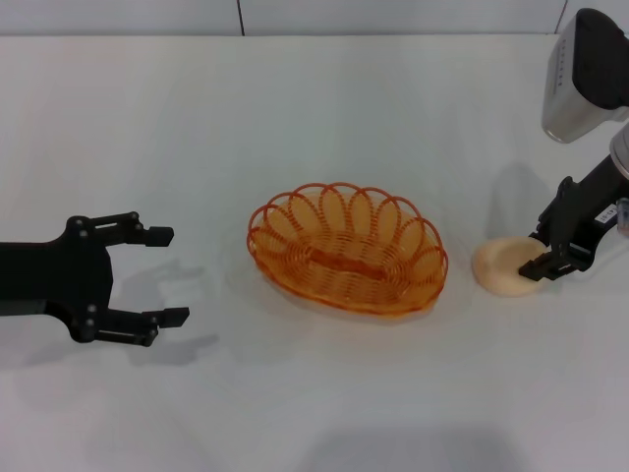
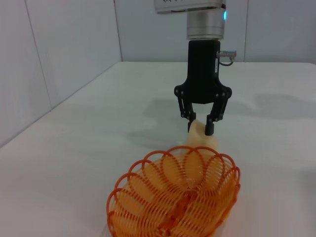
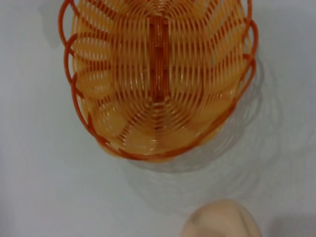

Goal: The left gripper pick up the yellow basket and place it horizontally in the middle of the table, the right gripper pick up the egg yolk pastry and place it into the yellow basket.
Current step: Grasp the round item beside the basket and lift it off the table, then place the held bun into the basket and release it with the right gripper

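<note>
The yellow basket (image 1: 346, 246) lies lengthwise across the middle of the white table (image 1: 314, 108), empty. It also shows in the left wrist view (image 2: 175, 197) and the right wrist view (image 3: 158, 74). My left gripper (image 1: 169, 276) is open and empty, left of the basket and apart from it. The egg yolk pastry (image 1: 499, 267) sits on the table right of the basket. My right gripper (image 1: 539, 252) is down at the pastry's right side, closing, its fingertips straddling the top of the pastry (image 2: 202, 141). The pastry's edge shows in the right wrist view (image 3: 222, 219).
The right arm's silver wrist (image 1: 580, 84) hangs above the table's right edge. A wall (image 2: 59, 44) runs along the table's far side. Bare tabletop surrounds the basket.
</note>
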Action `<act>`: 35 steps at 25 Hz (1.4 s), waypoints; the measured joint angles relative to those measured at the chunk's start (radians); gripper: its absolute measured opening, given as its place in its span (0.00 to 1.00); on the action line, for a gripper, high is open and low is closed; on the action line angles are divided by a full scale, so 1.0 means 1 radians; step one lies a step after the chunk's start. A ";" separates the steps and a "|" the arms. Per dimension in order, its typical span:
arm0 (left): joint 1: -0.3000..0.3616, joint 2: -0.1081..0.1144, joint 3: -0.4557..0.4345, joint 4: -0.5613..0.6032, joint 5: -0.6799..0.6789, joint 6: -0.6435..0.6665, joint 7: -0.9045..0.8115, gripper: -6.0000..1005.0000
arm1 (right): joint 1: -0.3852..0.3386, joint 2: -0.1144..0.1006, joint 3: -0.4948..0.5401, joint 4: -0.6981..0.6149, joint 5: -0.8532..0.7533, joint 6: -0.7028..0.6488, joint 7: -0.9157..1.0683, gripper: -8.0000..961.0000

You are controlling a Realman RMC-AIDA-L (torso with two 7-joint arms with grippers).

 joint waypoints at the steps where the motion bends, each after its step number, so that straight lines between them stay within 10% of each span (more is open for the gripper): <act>1: 0.000 0.000 0.000 0.000 0.000 -0.001 0.000 0.89 | 0.001 0.000 0.000 0.000 0.000 -0.002 -0.002 0.42; 23: 0.003 -0.002 0.000 -0.008 0.000 -0.024 0.006 0.89 | -0.017 -0.035 0.084 -0.228 0.027 -0.168 -0.013 0.17; 35: 0.000 -0.015 0.000 -0.002 0.000 -0.025 0.000 0.89 | 0.018 0.006 -0.095 -0.298 0.184 -0.117 0.123 0.09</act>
